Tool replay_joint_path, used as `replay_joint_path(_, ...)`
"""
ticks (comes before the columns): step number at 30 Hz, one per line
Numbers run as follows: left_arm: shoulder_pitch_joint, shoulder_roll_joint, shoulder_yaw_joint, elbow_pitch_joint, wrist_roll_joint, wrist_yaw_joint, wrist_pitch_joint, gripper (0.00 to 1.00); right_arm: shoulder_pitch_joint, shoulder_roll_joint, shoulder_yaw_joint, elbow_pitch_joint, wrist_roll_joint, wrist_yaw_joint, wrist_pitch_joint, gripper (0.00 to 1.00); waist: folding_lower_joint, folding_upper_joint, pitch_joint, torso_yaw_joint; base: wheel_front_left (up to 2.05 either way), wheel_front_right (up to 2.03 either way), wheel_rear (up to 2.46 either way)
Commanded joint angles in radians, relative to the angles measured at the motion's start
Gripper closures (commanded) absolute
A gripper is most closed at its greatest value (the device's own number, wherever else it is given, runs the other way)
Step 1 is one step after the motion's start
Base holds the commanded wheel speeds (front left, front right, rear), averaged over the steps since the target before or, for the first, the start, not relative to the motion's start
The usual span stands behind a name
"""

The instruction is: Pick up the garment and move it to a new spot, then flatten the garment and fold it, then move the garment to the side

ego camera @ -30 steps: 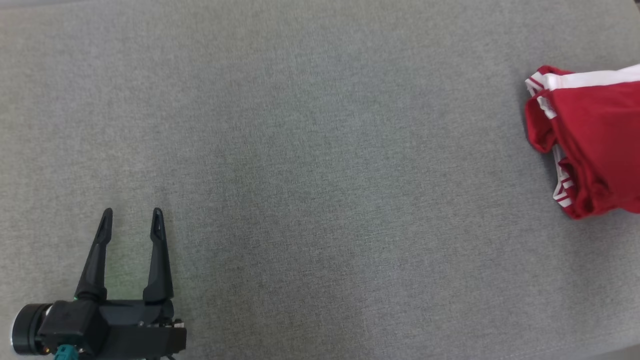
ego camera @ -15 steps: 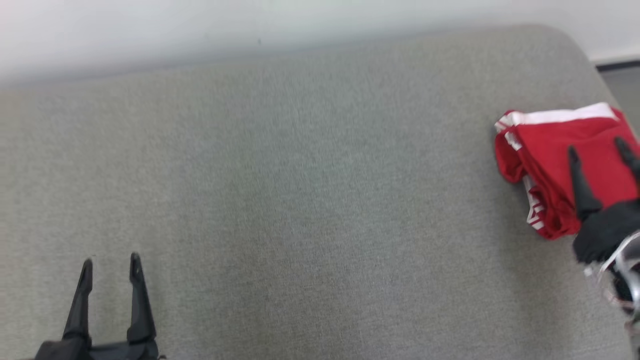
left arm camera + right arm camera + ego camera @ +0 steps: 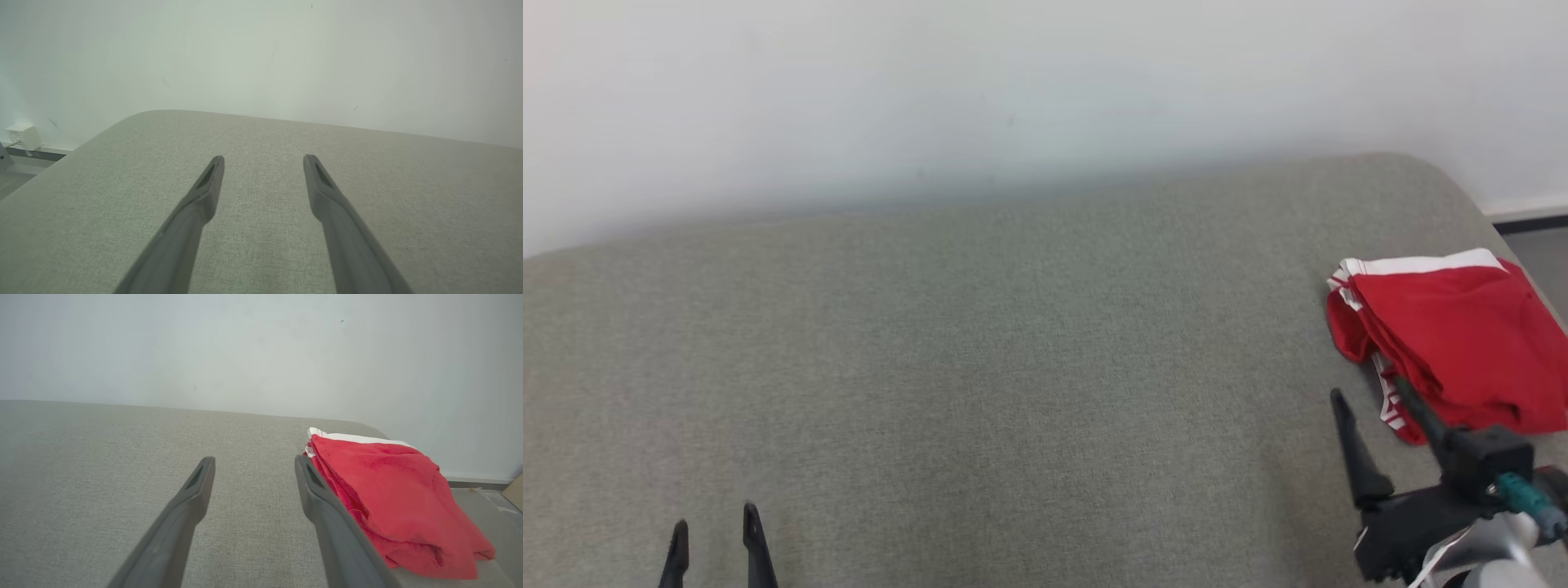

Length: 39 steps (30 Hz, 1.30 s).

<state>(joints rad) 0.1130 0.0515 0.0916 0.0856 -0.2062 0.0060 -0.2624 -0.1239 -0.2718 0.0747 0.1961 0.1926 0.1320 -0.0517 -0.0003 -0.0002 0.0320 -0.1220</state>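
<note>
The garment [image 3: 1454, 339] is a red cloth with white trim, folded into a compact stack at the far right end of the grey fabric surface [image 3: 1013, 392]. In the right wrist view the garment [image 3: 396, 502] lies just right of my right finger. My right gripper [image 3: 1368, 388] stands open at the lower right, near the garment's front left corner, holding nothing. At the bottom left my left gripper [image 3: 716, 529] is open with only its fingertips showing; in its own view the left gripper [image 3: 263, 161] hovers open over bare fabric.
A pale wall [image 3: 1013, 98] rises right behind the surface. The surface's right end is rounded, with floor [image 3: 1539, 245] beyond it. A small white box [image 3: 22, 136] sits at the wall's base past the left end.
The head camera has tilted up, bringing the wall into view. My right gripper has drawn back off the garment toward the lower left, leaving it folded in place.
</note>
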Motion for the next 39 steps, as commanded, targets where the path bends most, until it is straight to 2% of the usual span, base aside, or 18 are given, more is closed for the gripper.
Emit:
replay_joint_path(1, 0.017, -0.002, 0.001, 0.015, 0.010, -0.001, -0.003, 0.00, 0.018, 0.014, 0.006, 0.007, 0.008, -0.003, -0.013, 0.00, 0.0003, 0.0002, -0.038, 0.029, 0.00, 0.00, 0.00)
replay_joint_path(8, 0.015, -0.001, 0.016, 0.095, 0.036, -0.025, -0.003, 0.00, 0.052, 0.063, 0.023, 0.065, -0.003, -0.003, -0.076, 0.00, 0.0003, 0.0002, -0.069, 0.051, 0.00, 0.00, 0.00)
replay_joint_path(16, -0.014, 0.012, 0.007, 0.175, 0.077, -0.074, -0.003, 0.00, 0.067, 0.103, 0.014, 0.138, -0.023, -0.003, -0.122, 0.00, 0.0003, 0.0002, -0.092, 0.075, 0.00, 0.00, 0.00)
replay_joint_path(31, -0.008, 0.003, 0.028, 0.190, 0.075, -0.092, -0.003, 0.00, 0.091, 0.153, -0.026, 0.216, -0.036, -0.003, -0.160, 0.00, 0.0003, 0.0002, -0.098, 0.065, 0.00, 0.00, 0.00)
replay_joint_path(39, -0.004, -0.001, 0.034, 0.189, 0.074, -0.097, -0.003, 0.00, 0.078, 0.151, -0.013, 0.221, -0.041, -0.003, -0.158, 0.00, 0.0003, 0.0002, -0.096, 0.050, 0.00, 0.00, 0.00)
